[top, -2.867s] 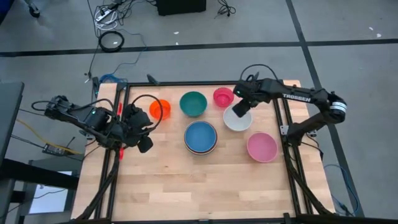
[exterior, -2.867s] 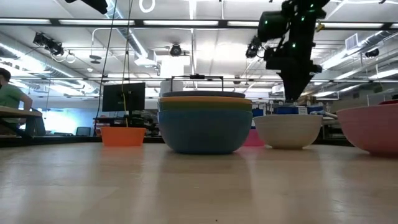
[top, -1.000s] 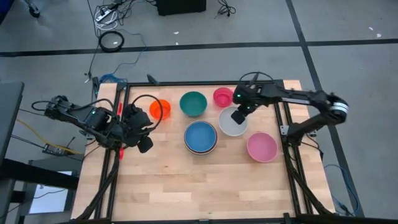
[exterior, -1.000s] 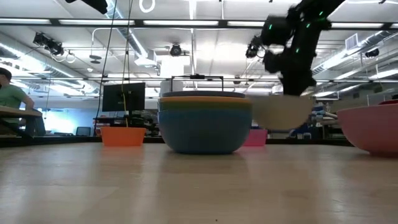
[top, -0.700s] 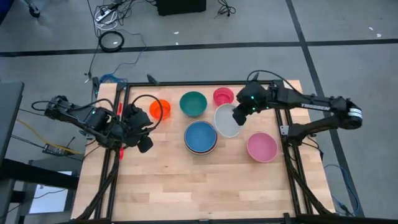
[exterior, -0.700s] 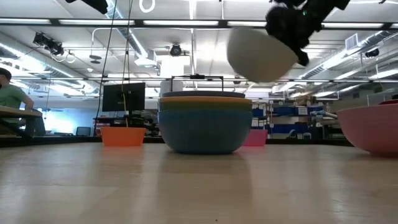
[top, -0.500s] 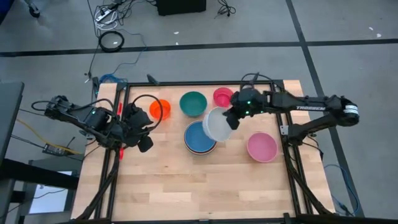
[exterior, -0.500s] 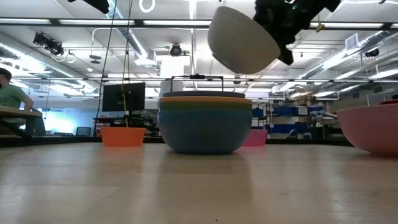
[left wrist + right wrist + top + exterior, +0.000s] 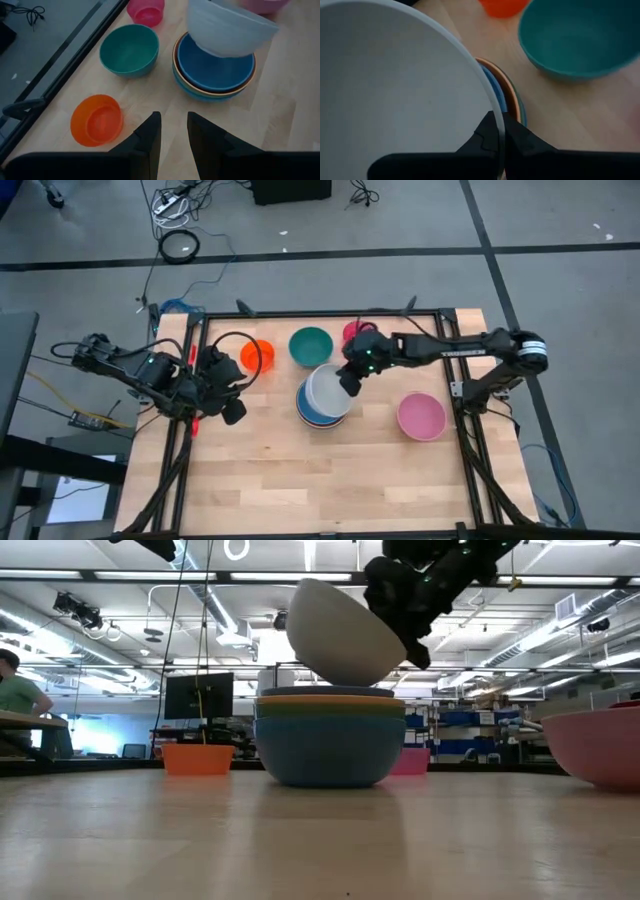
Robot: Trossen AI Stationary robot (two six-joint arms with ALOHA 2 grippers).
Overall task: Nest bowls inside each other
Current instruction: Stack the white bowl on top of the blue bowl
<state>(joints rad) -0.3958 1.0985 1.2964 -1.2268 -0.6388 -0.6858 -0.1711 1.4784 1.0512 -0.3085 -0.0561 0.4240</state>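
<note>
1. Bowls sat scattered on the table (image 9: 300, 470); a stack (image 9: 322, 412) of nested ones, blue innermost with an orange rim and a green one showing outside it, stood near the middle.
2. The right gripper (image 9: 347, 379) was clamped on the rim of the white bowl (image 9: 327, 391), one finger inside the wall and one outside.
3. The white bowl hung tilted in the air just above the stack, with no gap showing between them in the low view (image 9: 335, 632).
4. The teal bowl (image 9: 311, 346) stood behind the stack, and the small magenta bowl (image 9: 352, 331) was partly hidden by the right arm.
5. The small orange bowl (image 9: 257, 356) sat toward the table's left edge, and the pink bowl (image 9: 421, 416) stood well to the right of the stack.
6. The left gripper (image 9: 232, 390) waited over the left side of the table, fingers (image 9: 150, 137) a little apart and holding nothing.
</note>
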